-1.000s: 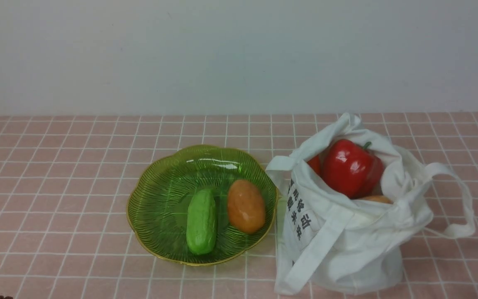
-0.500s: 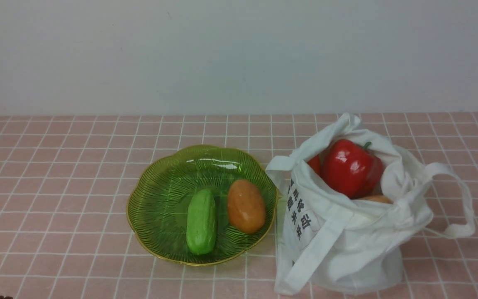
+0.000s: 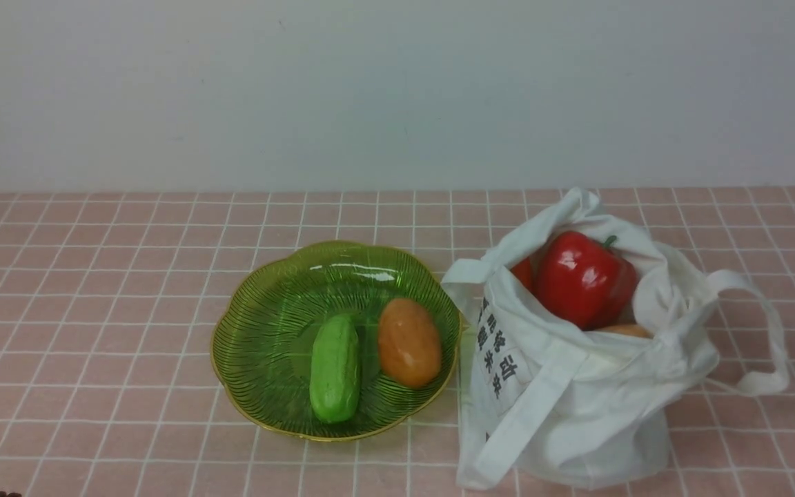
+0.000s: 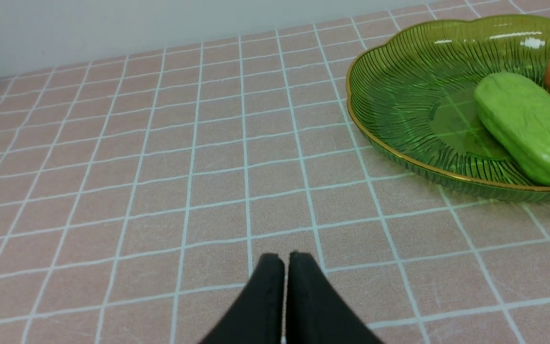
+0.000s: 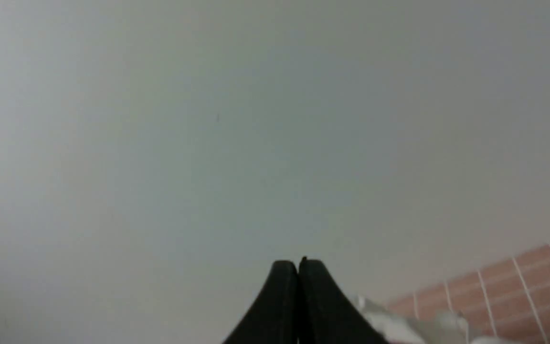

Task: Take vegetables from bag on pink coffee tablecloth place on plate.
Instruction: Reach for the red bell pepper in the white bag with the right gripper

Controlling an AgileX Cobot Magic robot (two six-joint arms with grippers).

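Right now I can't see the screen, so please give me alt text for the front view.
Shiny red toy pepper in an open white cloth bag, right of a scalloped green plate holding a green cucumber and orange-brown potato.

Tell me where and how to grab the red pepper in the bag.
Grip the pepper across its rounded sides, probably coming from above: it sits in the bag's open mouth, upper side exposed, cloth crowding around it.
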